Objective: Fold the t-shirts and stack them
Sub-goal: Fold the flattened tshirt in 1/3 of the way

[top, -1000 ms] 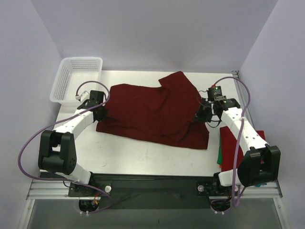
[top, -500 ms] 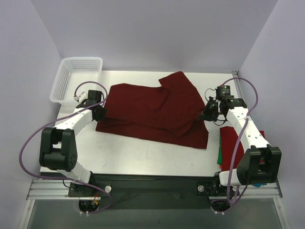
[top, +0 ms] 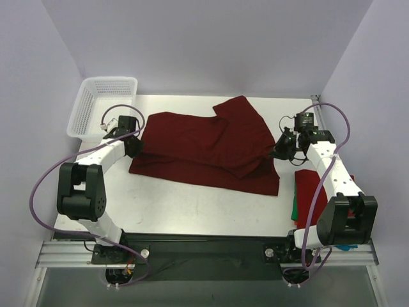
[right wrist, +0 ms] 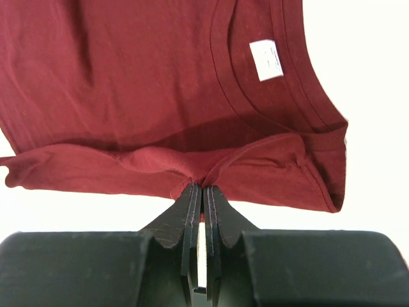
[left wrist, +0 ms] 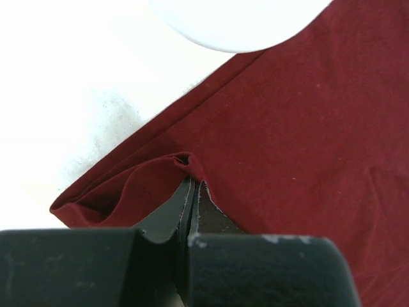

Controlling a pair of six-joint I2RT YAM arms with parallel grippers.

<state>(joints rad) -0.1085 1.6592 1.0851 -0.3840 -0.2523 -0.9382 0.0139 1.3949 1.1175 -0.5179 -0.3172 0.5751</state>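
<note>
The left gripper (left wrist: pixel 192 187) and the right gripper (right wrist: pixel 202 189) each pinch an edge of the dark red shirt (top: pixel 204 144), which lies half folded on the table (top: pixel 192 204). This looks like the folding step. Next, both must let go.

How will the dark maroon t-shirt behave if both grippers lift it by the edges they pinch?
Probably floppy: the maroon t-shirt bunches into soft folds where the left gripper and right gripper are shut on its edges, so the middle would likely sag. It looks thin and light for its spread. The matte cloth seems unlikely to slip.
</note>
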